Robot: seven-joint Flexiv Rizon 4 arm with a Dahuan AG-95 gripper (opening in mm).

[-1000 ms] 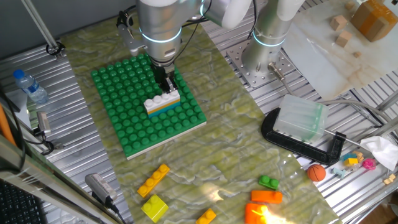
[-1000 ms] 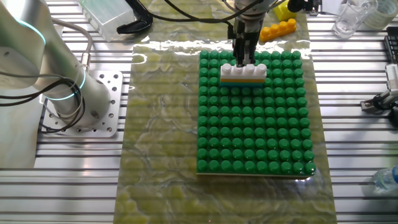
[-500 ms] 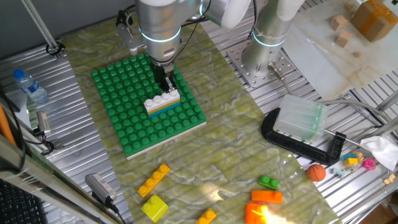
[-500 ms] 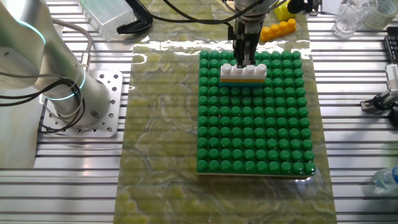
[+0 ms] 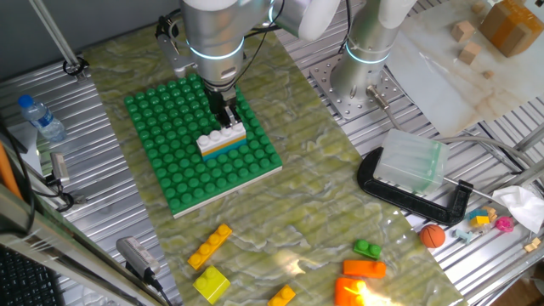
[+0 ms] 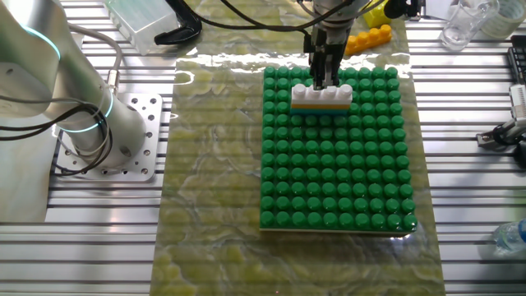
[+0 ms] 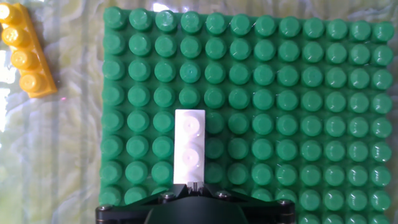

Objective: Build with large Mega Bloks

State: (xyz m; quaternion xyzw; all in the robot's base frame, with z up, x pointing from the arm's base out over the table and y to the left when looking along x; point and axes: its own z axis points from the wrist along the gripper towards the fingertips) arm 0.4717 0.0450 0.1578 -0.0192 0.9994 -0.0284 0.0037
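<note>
One stack of three four-stud bars, a white bar [image 5: 222,136] over an orange and a cyan layer, stands on the single green studded baseplate [image 5: 170,170], toward the plate's edge nearest the arm's base. The gripper [image 5: 224,118] stands over the stack's far end, its dark fingers touching the white bar, but I cannot tell whether they clench it. Loose on the marbled green mat [image 5: 314,212] of the ribbed metal worktop [image 5: 85,255] lie one yellow-orange four-stud bar [image 5: 209,246], one chunky yellow brick [image 5: 212,284], one short yellow-orange piece [image 5: 282,296], one small green brick [image 5: 368,250] and at least one glossy orange brick [image 5: 365,269].
</note>
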